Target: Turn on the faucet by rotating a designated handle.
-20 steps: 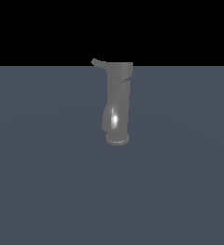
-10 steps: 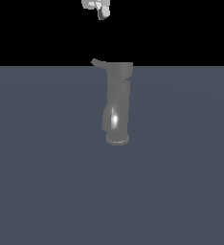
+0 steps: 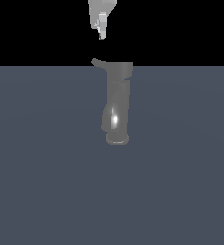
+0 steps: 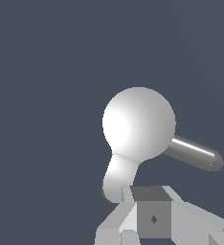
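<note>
Exterior view, end effector (image 3: 102, 33) above, apart from handle (image 3: 99, 62); faucet (image 3: 117, 103) upright; finger gap unclear, perhaps narrow

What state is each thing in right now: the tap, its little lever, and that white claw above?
faucet: upright on the grey surface, untouched.
handle: sticks out sideways from the top cap toward the exterior view's left; nothing touches it.
gripper: hangs in the air above the handle, apart from it, holding nothing; whether its jaws are open or shut cannot be told.
</note>
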Available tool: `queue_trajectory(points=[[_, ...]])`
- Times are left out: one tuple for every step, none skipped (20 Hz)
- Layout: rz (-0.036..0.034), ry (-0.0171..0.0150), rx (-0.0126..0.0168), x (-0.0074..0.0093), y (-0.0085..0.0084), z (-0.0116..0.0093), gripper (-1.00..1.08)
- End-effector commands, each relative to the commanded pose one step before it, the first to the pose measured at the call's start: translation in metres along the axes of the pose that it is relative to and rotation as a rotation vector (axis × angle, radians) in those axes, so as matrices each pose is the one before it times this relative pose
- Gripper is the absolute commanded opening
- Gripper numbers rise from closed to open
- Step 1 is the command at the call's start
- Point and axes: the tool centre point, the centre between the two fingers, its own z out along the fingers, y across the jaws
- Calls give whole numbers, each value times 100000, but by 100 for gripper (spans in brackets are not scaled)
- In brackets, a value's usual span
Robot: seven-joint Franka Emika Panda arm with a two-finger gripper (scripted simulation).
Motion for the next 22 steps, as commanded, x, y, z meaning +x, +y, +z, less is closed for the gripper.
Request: queue_trajectory(points=[[6011,-791,350,29,-1125,995,-100],[2354,-352,121,-14,-431,405,-100],[2362,-368,116,-23,-426,410,-100],[2363,-382,110,-32,-420,414,-100],[2332,-391,103,-41,-407,412,-100],[2235,-387,92,-46,-384,398,-100],[2120,-378,81,-51,-358,381,-100],[2005,-366,70,-54,-333,362,-100],[1890,-353,60,-55,-308,343,-100],[1772,-338,51,-56,-285,324,-100],[1654,-322,43,-55,-262,304,-100],[1535,-303,36,-54,-239,283,-100],[1417,-284,29,-51,-218,262,-100],[1294,-263,24,-50,-197,240,-100],[1175,-241,19,-45,-176,218,-100],[1052,-218,15,-43,-156,196,-100],[932,-194,11,-37,-137,174,-100],[805,-169,8,-35,-117,151,-100],[686,-145,6,-28,-99,128,-100],[561,-119,4,-24,-80,105,-100],[438,-93,3,-18,-62,82,-100],[309,-66,2,-15,-44,59,-100]])
